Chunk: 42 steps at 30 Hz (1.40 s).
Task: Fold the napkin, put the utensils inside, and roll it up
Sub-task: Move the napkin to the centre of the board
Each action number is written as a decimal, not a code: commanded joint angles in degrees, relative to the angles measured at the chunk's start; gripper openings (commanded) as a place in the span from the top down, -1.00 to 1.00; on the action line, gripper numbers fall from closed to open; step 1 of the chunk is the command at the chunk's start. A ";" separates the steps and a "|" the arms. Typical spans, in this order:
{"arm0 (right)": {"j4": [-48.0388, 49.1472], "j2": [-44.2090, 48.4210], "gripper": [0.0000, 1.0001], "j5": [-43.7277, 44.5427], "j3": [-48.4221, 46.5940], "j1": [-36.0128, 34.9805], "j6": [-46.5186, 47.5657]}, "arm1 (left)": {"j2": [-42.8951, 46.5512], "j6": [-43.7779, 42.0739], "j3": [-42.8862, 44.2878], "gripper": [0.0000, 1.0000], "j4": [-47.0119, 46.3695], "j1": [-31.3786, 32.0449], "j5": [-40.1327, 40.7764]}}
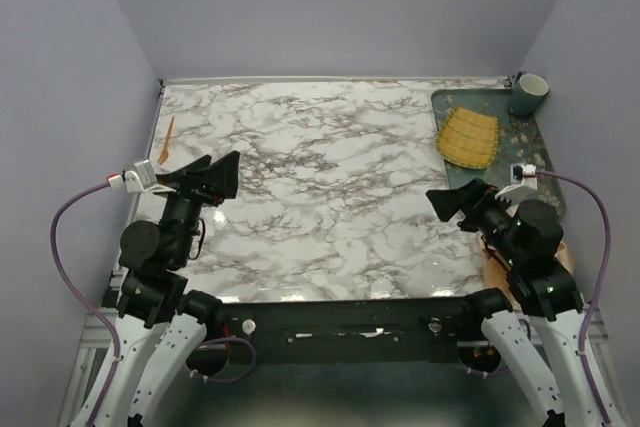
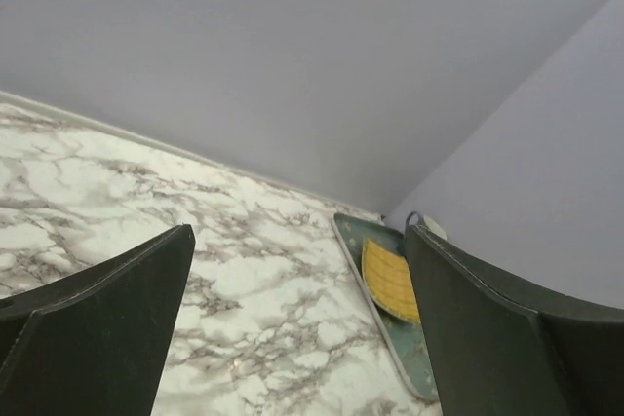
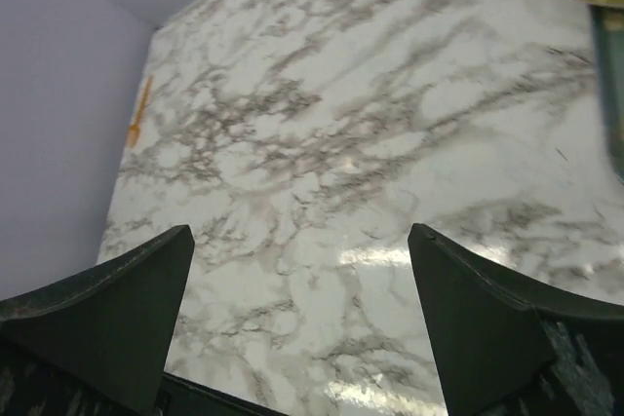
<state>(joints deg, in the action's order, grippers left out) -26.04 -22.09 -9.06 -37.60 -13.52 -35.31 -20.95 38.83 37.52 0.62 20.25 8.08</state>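
Barely a peach-orange sliver of napkin (image 1: 492, 269) shows beneath the right arm (image 1: 532, 237); left hand (image 2: 299, 229) and right hand (image 3: 301, 227) gape empty.

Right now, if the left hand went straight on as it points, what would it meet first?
The left hand points across the bare marble tabletop toward the green tray holding the yellow checked cloth; but the hand's exact height is unclear, so whether it would meet that tray first or pass over it to the back wall can't be told.

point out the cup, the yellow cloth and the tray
cup (image 1: 526, 99): top view, outer wall
yellow cloth (image 1: 468, 137): top view, its middle
tray (image 1: 520, 137): top view, bare part right of the cloth
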 commanded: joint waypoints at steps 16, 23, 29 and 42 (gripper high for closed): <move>-53.94 -21.59 -1.00 36.76 -15.94 9.46 -21.29 | -25.01 -5.61 9.86 -0.86 11.77 -0.04 -27.48; -47.27 -25.98 -1.00 40.00 -9.95 17.45 -22.26 | -25.98 -6.31 8.27 -0.88 9.13 1.89 -28.21; -38.21 -30.74 -0.28 36.65 -7.04 24.33 -19.80 | -26.16 -6.40 9.59 -0.87 9.75 4.18 -28.03; -22.57 -25.69 0.99 1.93 -24.69 4.08 3.05 | -31.43 -5.00 12.23 -0.87 8.52 4.45 -30.23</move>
<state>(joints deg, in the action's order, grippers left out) -57.43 -40.14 8.60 -51.90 6.94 -39.29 -51.03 33.01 47.51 10.55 24.40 -20.34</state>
